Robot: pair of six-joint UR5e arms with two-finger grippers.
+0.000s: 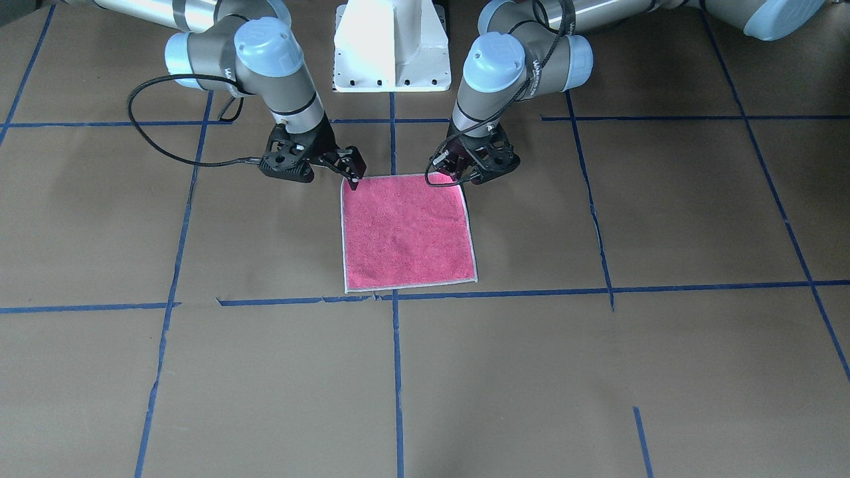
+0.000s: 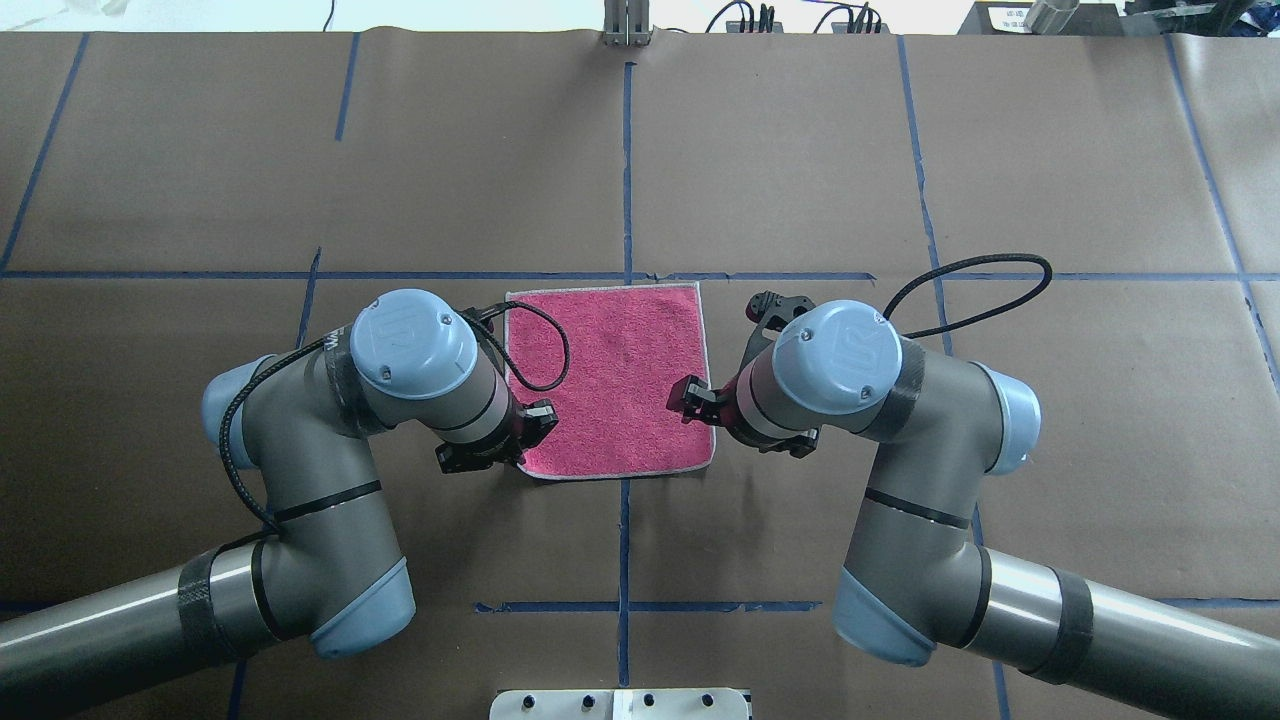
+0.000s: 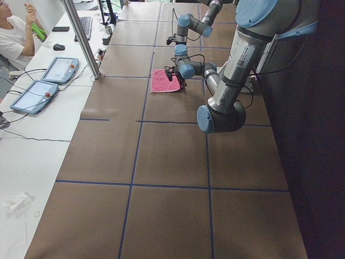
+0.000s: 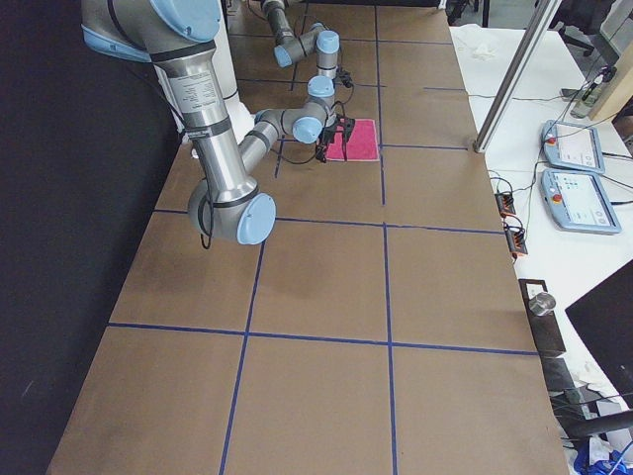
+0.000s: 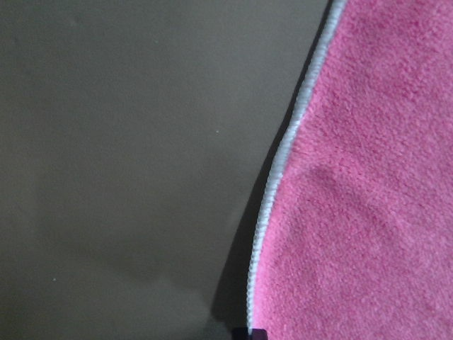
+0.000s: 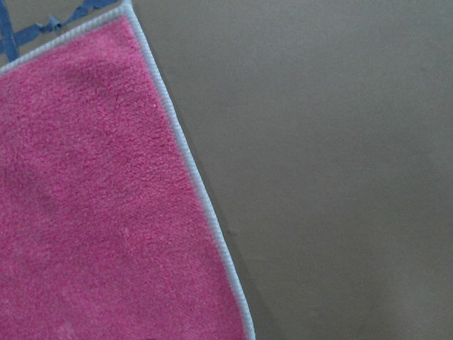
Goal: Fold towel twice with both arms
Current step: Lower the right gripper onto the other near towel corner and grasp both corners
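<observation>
The towel (image 1: 405, 232) lies flat on the brown table, pink-red face up, with a pale stitched edge all round. It also shows in the overhead view, towel (image 2: 610, 380). My left gripper (image 1: 460, 176) is down on the towel's near corner on the robot's left, gripper (image 2: 528, 445). My right gripper (image 1: 352, 180) is still above the table near the other near corner, gripper (image 2: 695, 400). Only the left looks shut on the towel's edge. In the left wrist view the towel (image 5: 368, 212) rises slightly off the table and casts a shadow. The right wrist view shows the towel (image 6: 92, 212) lying flat.
The white base pedestal (image 1: 392, 46) stands just behind the towel. Blue tape lines (image 1: 397, 372) divide the brown table into squares. In the left side view, tablets (image 3: 56, 70) and a metal post (image 3: 81, 38) are on a white table beyond the far edge, with a person seated beside it.
</observation>
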